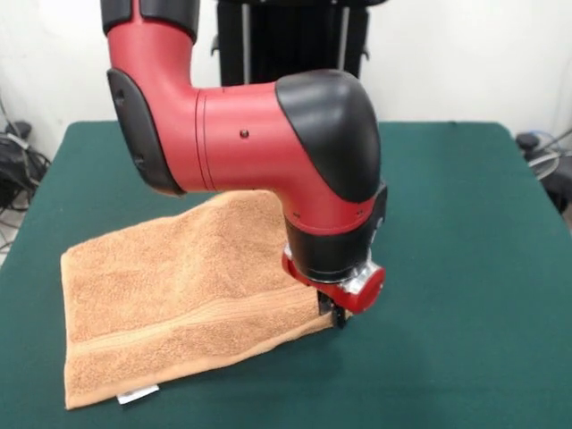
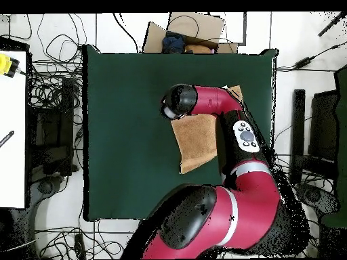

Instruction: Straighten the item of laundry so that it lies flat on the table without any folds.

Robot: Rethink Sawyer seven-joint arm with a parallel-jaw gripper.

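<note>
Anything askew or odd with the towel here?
The towel does not lie flat: its near right corner is raised, and the gripper sits at that corner. It also lies skewed to the table edges.

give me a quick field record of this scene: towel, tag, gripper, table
towel: orange-tan, on the table, one corner raised near the gripper, not fully flat
tag: small, white, at the towel's near edge in the front view
gripper: low at the towel's corner; shut
table: dark green top, far larger than the towel

No text, label or number can be read anywhere.
</note>
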